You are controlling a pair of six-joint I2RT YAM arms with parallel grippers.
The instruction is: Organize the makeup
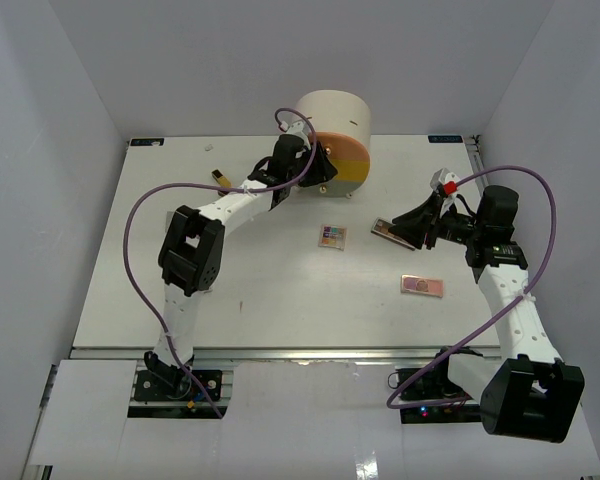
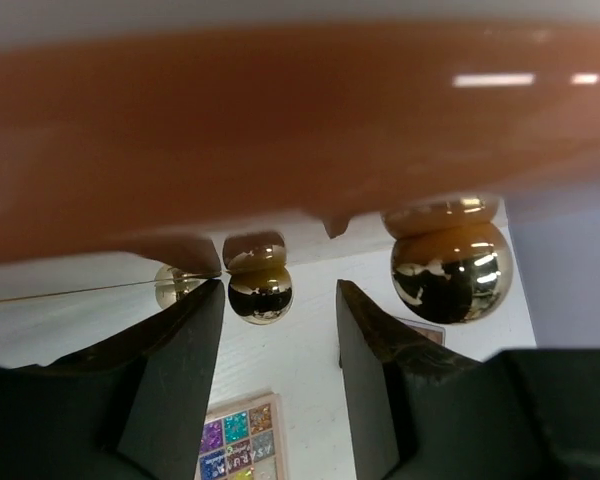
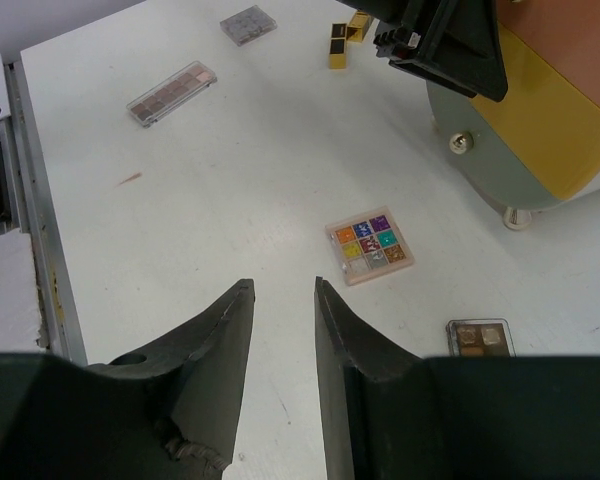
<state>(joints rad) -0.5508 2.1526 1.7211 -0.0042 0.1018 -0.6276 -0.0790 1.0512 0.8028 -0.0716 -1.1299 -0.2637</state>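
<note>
My left gripper [image 1: 317, 166] is open right at the orange front [image 2: 280, 120] of the cream drawer unit [image 1: 330, 112]. In the left wrist view a small gold ball [image 2: 260, 292] sits just beyond its fingertips [image 2: 202, 330], not gripped. My right gripper [image 1: 422, 222] is open and empty above the table, over a brown eyeshadow palette [image 1: 384, 229], which also shows in the right wrist view [image 3: 478, 337]. A square multicolour palette [image 1: 332, 236] lies mid-table, and a pink palette [image 1: 422, 285] lies nearer. A black-and-gold lipstick [image 1: 220, 178] lies left of the unit. No sponges show.
The right wrist view shows a long brown palette [image 3: 172, 92], a small grey palette [image 3: 247, 24] and lipsticks [image 3: 338, 44] beyond the left arm [image 3: 450, 45]. A larger gold ball [image 2: 450, 270] is a knob on the unit's front. White walls enclose the table.
</note>
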